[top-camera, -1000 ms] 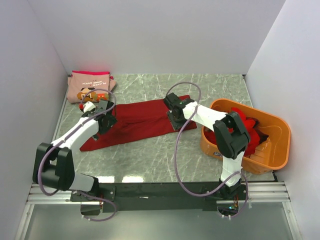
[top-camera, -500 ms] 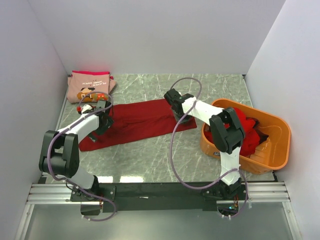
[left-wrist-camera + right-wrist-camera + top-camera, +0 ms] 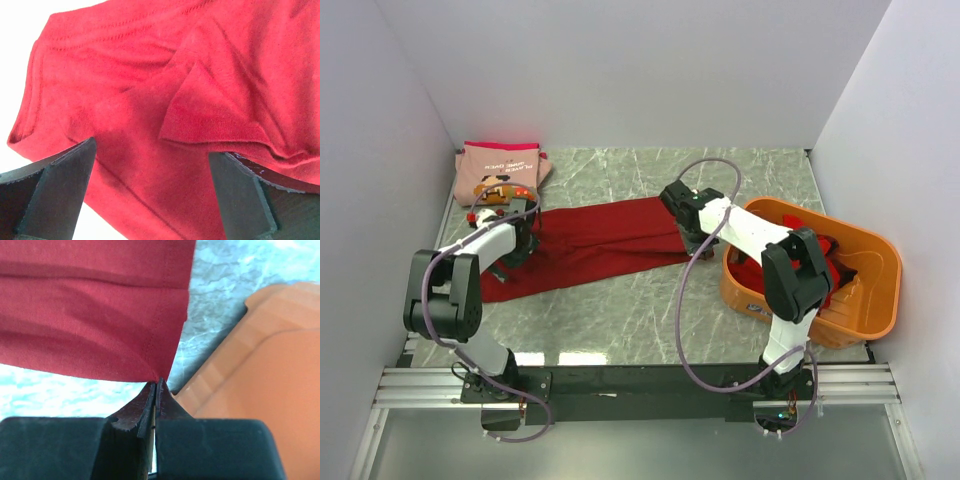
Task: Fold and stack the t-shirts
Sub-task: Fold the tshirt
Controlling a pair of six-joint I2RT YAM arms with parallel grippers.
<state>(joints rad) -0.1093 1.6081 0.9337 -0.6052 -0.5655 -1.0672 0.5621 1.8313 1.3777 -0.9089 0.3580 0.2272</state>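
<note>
Top external view: one long red shirt [image 3: 590, 245] lies flat across the middle of the table [image 3: 620, 315], with bare table in front and behind. The right gripper [image 3: 156, 388] pinches its right corner, just beside one orange tub [image 3: 850, 325]. The left gripper [image 3: 152, 150] stands wide open over its left end. One folded pink shirt [image 3: 500, 172] sits in the far left corner. The tub holds red cloth [image 3: 818, 238], too heaped to count.

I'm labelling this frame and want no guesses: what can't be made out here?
- Top view: the shirts in the orange tub can't be counted; the right arm covers the pile.
- Top view: lettering on the pink shirt is too small to read.
- Right wrist view: how much of the dark red shirt the right gripper pinches; its shut jaws hide it.
</note>
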